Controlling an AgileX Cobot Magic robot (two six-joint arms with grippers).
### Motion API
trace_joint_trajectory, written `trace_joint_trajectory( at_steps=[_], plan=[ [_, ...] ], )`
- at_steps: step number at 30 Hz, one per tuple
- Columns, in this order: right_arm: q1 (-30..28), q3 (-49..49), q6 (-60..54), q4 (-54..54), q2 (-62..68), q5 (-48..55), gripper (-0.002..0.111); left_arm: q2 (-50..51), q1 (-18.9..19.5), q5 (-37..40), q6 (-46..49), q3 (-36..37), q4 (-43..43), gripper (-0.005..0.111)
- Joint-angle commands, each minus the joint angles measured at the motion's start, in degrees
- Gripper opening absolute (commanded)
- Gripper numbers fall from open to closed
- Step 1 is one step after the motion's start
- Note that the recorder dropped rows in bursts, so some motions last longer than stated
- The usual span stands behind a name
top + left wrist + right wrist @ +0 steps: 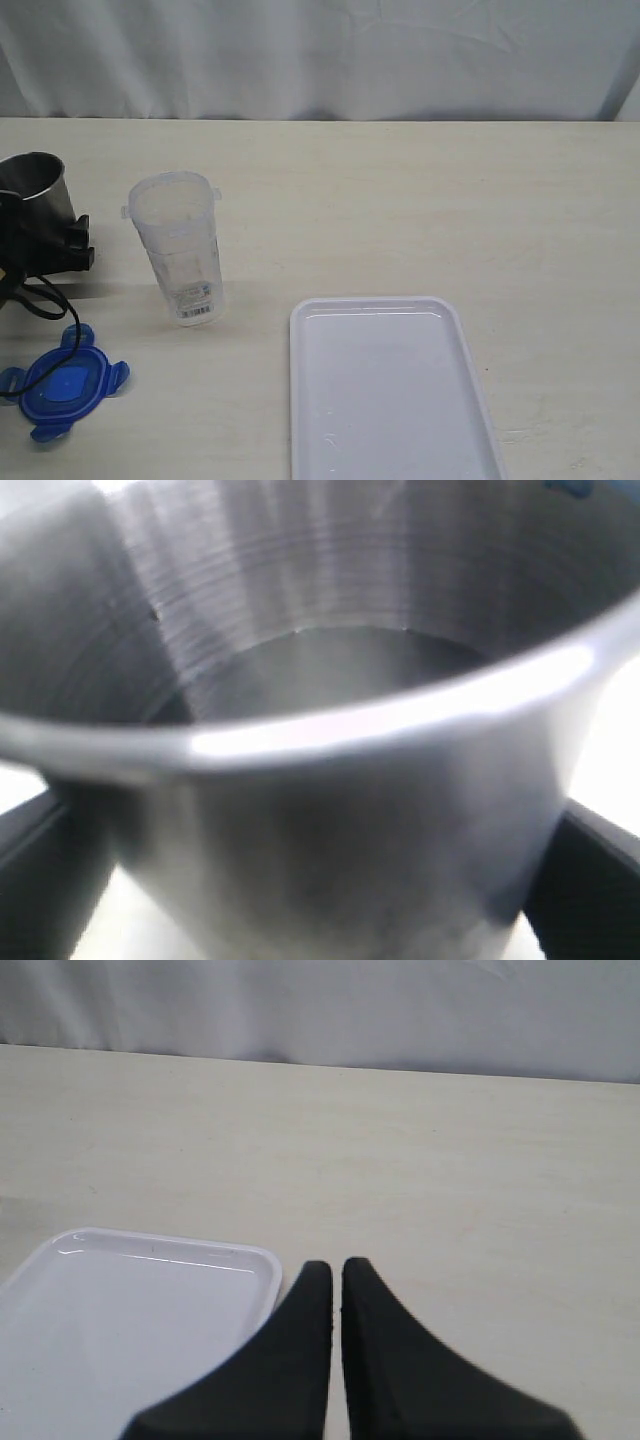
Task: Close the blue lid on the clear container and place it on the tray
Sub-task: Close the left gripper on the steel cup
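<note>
The clear container [180, 250] stands upright and uncovered on the table, left of centre. Nearer the front left lies the blue lid [62, 385], flat on the table, with a black cable looping across it. The white tray [390, 390] lies at the front centre with nothing on it. My left gripper [62, 240] is at the far left, its black fingers [35, 875] on both sides of a grey steel cup [330, 810] that fills the left wrist view. My right gripper [336, 1265] is shut on nothing, just beside a corner of the tray [130, 1330]; the exterior view does not show it.
The steel cup [35, 185] stands at the table's far left edge, behind the lid and left of the container. A white curtain hangs along the back of the table. Bare table spreads to the right of the container and behind the tray.
</note>
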Motion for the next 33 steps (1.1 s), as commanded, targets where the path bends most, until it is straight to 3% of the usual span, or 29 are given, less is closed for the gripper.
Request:
trace_joint_trajectory(
  at_steps=[1, 21, 22, 27, 33],
  plan=[
    [-0.2, 0.0, 0.0, -0.3, -0.2, -0.4, 0.004, 0.1, 0.1, -0.9, 0.0, -0.2, -0.5, 0.105],
    [-0.2, 0.0, 0.0, -0.3, -0.2, -0.4, 0.004, 0.1, 0.1, -0.9, -0.1, -0.2, -0.4, 0.104],
    [-0.2, 0.0, 0.0, -0.3, -0.2, -0.4, 0.004, 0.1, 0.1, -0.9, -0.1, -0.2, -0.4, 0.101],
    [-0.2, 0.0, 0.0, -0.3, -0.2, -0.4, 0.004, 0.1, 0.1, -0.9, -0.2, -0.2, -0.4, 0.059],
    [-0.2, 0.0, 0.0, -0.3, -0.2, -0.4, 0.004, 0.1, 0.1, -0.9, -0.4, -0.2, -0.4, 0.040]
  ],
)
